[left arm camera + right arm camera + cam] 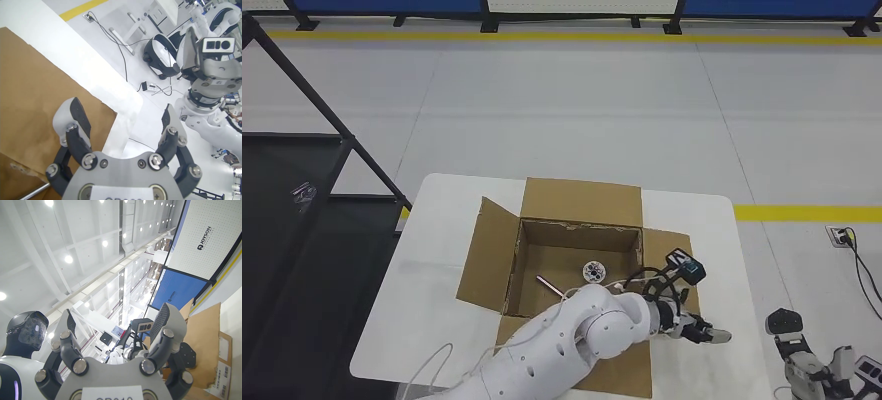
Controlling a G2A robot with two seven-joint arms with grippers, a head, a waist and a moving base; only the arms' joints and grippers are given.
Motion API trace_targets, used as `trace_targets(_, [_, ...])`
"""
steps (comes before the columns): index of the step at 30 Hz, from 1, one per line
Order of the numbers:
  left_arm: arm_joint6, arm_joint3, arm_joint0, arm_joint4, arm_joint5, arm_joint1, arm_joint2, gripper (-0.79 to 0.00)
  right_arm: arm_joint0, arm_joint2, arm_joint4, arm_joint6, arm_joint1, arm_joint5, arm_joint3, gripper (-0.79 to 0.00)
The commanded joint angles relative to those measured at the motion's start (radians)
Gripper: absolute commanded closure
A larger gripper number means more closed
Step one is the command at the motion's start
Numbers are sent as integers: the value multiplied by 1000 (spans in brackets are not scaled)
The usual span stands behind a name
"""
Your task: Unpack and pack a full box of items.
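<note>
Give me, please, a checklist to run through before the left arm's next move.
1. Left claw open and empty: ok.
2. Left claw over the box opening: not ok; it hangs over a flap and the table corner.
3. Box flaps folded open: ok.
4. Items left inside: ok; a small round item and a thin rod lie on the bottom.
5. Right claw out of the way: ok; open, empty, pointing up.
6. Rod's grip clearance: cannot tell.

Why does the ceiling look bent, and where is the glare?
Right wrist view: a wide lens curves the ceiling beams; the right pincer faces bright ceiling lamps. Left wrist view: the white table glares near its corner. Top view: even light, the cardboard box shadowed inside.
</note>
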Motion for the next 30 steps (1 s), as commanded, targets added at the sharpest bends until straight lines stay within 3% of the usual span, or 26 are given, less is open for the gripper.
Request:
trace_targets(1, [1, -46, 27, 9, -13, 14, -33, -785, 0, 0, 0, 0, 0, 0, 0, -785])
trace_targets(6, [-10, -172, 114, 33, -50, 57, -138, -785, 15, -9, -50, -12, -1, 27, -24, -785])
trace_targets(10, [-10, -337, 241, 86, -74, 105, -265, -785, 28, -22, -110, -24, -4, 23, -45, -785])
trace_targets(16, [21, -620, 538, 164, -146, 178, -494, -785, 61, -54, -190, -61, -9, 48, -101, -785])
trace_targets(19, [65, -733, 710, 187, -195, 206, -617, -785, 84, -78, -311, -98, -15, 86, -145, -785])
trace_targets(23, [145, -793, 883, 153, -287, 229, -748, -785, 126, -132, -458, -158, -24, 169, -177, -785])
trace_targets(24, [157, -798, 912, 155, -298, 233, -771, -785, 134, -137, -485, -181, -26, 193, -176, -785])
trace_targets(30, [157, -798, 912, 155, -298, 233, -771, -785, 134, -137, -485, -181, -26, 193, -176, -785])
